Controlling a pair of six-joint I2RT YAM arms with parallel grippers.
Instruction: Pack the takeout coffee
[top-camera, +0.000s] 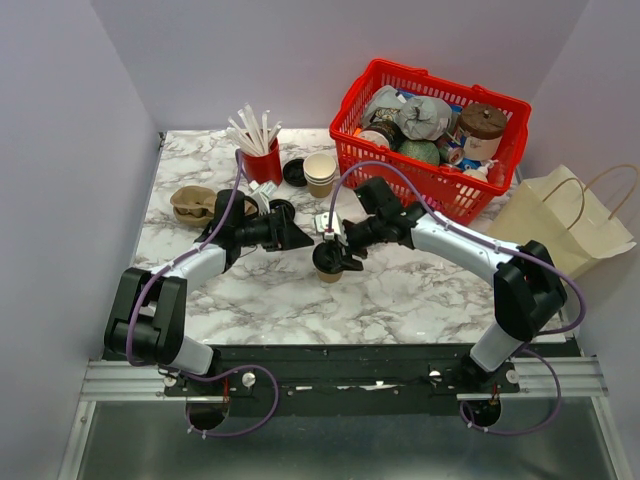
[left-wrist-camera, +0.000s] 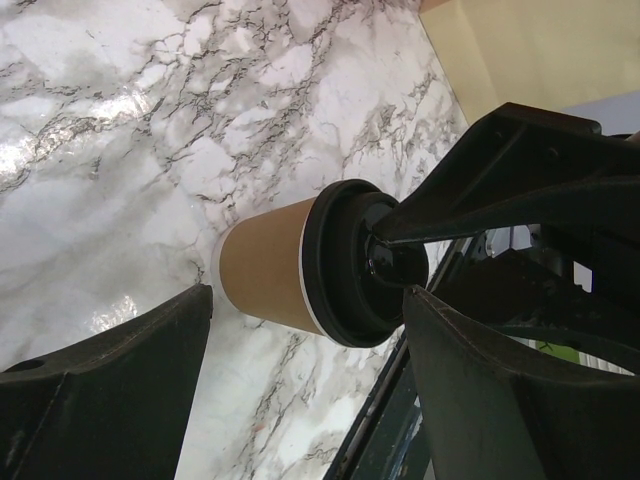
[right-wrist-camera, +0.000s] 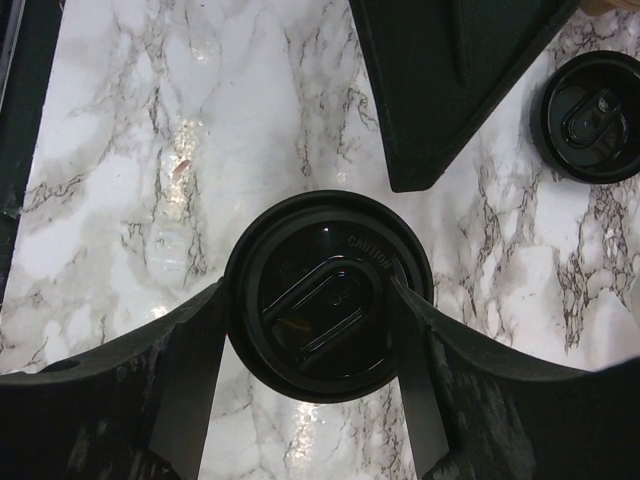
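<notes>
**Lidded coffee stands on the worktop between two grippers**

From above, the takeout coffee (top-camera: 328, 266) is a dark disc with a strip of brown paper wall below it, in the middle of the marble worktop (top-camera: 400, 300), and the right gripper (top-camera: 336, 256) half covers it. The left wrist view gives a fuller view. It shows the brown paper wall of the cup, a pale band at its foot on the marble, and the black lid (left-wrist-camera: 345, 262) seated on top.

The right wrist view looks straight down on that lid (the raised word CAUTION is readable only there). One finger stands at each side of the rim. I cannot tell whether they press the lid or only stand against it.

The left gripper (top-camera: 298, 238) is spread wide and holds nothing. Its fingers are beside the cup but apart from it.

The right wrist view also shows a loose lid (right-wrist-camera: 590, 115) lying flat on the marble.

At the back right, the red basket (top-camera: 410, 178) is heaped with crumpled packets and other things that I cannot name singly. The red cup (top-camera: 262, 162) holds white straws (top-camera: 250, 125). Beside it the cream cups (top-camera: 320, 172) are nested in one short stack. The paper bag (top-camera: 570, 215) rests at the right of the basket, and its inside is not visible.
</notes>
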